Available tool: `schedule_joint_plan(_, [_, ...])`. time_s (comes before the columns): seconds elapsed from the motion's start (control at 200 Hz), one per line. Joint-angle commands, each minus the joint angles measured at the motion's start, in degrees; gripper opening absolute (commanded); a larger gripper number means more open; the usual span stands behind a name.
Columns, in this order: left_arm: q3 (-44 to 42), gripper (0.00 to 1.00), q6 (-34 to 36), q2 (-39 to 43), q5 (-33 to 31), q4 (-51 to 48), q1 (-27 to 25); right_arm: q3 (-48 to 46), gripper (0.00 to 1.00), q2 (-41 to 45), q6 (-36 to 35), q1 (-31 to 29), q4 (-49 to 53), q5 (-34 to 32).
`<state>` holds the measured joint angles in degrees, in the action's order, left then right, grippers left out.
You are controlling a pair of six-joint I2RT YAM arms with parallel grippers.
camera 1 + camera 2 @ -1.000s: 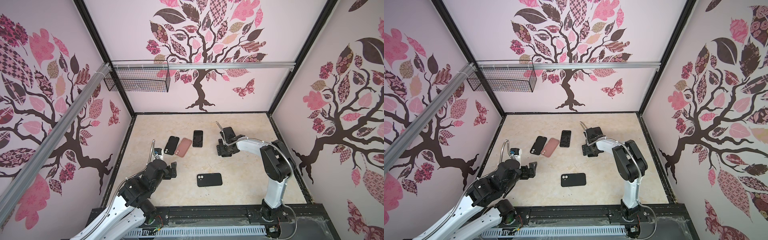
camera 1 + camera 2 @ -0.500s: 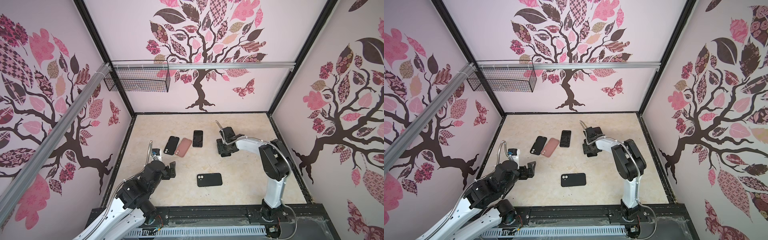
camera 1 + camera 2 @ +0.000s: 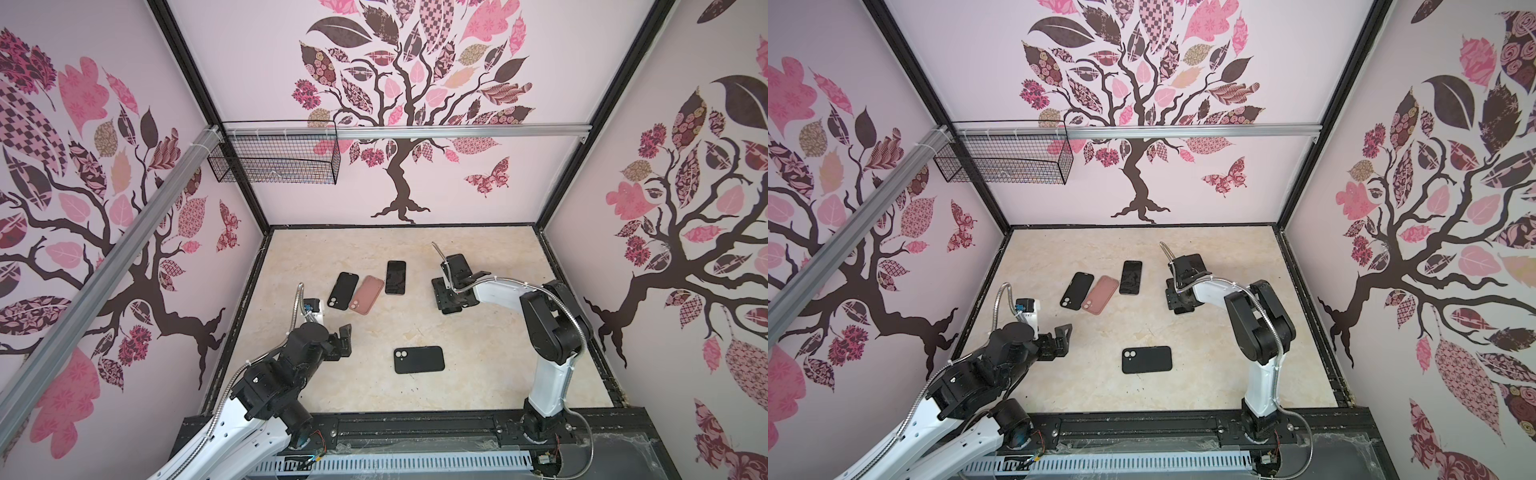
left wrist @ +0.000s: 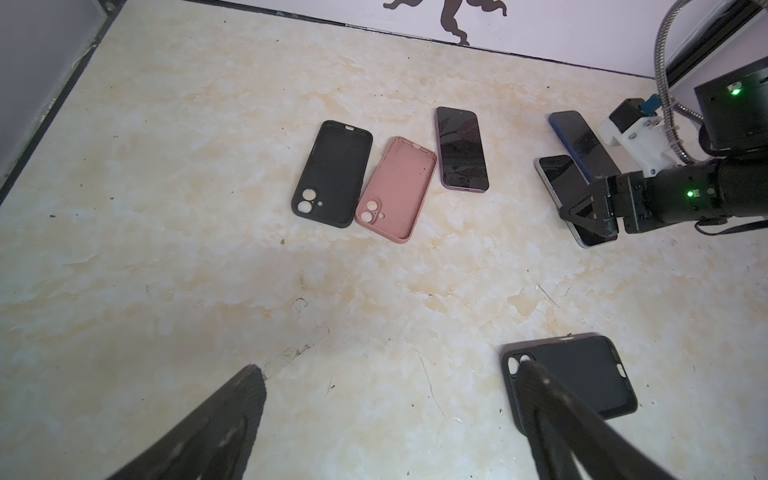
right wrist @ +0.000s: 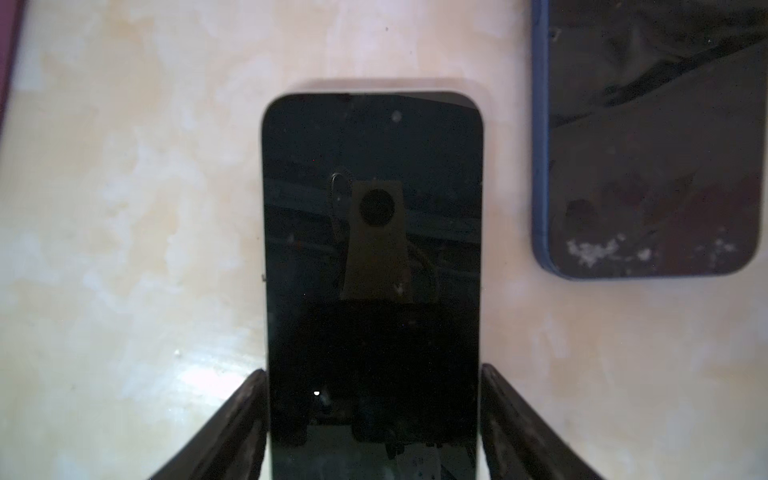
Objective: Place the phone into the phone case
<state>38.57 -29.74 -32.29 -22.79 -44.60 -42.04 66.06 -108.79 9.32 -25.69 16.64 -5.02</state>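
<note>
Glass face up, the phone (image 5: 374, 249) lies on the marbled cream bench (image 3: 498, 374), on the right side toward the back, and the arm hides most of it in both top views. Its screen is black and unlit, flecked with dust, with rounded corners and a pale rim, and it mirrors the wrist camera above it. The right pincer (image 5: 372, 372) straddles one end with a finger pressed to each long edge, gripping the phone across its width. Just beside it, not touching, lies a blue-rimmed phone (image 5: 648, 166) with white smudges near one end of its screen.

Phones number three: those two and a purple-rimmed phone (image 3: 395, 277) nearer the middle, also screen up.

Cases number three, all empty, with the bench showing through their lens holes. A black case (image 3: 343, 291) and a pink case (image 3: 366, 294) lie side by side with their edges meeting, left of the purple-rimmed phone. A second black case (image 3: 419, 360) lies alone toward the front, well apart from the rest.

The left pincer (image 3: 341, 343) hangs over the front left of the bench, fingers spread wide and holding nothing. In the left wrist view one finger (image 4: 552, 407) crosses in front of the second black case.
</note>
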Motion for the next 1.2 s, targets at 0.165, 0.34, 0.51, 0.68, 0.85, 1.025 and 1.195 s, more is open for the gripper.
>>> schedule_joint_plan(0.165, [2.27,0.97,3.33,-2.07,5.75,1.00,0.20,-2.19,0.39,7.74,-0.67,-0.28,2.43,5.94])
schedule_joint_plan(0.34, [3.52,0.97,3.02,-3.85,11.04,1.63,0.21,-4.51,0.36,13.90,0.01,-0.36,1.52,10.11])
schedule_joint_plan(0.51, [5.87,0.97,3.21,-7.34,16.18,2.15,0.28,-8.61,0.35,21.67,1.39,-1.21,-0.91,12.10])
schedule_joint_plan(0.68, [8.26,0.97,3.02,-11.51,21.99,3.57,0.29,-11.09,0.31,27.96,2.75,-1.95,-0.95,13.57])
schedule_joint_plan(0.85, [8.94,0.97,1.76,-14.75,29.23,6.99,0.35,-12.74,0.31,33.39,3.06,-4.46,-0.57,13.81])
schedule_joint_plan(1.025, [9.13,0.97,-0.74,-17.92,37.27,12.02,0.91,-14.15,0.32,38.06,2.57,-9.44,-0.90,12.65])
schedule_joint_plan(1.195, [9.69,0.97,-2.51,-19.99,43.12,16.02,1.66,-15.99,0.32,41.41,2.32,-12.75,-2.05,12.55])
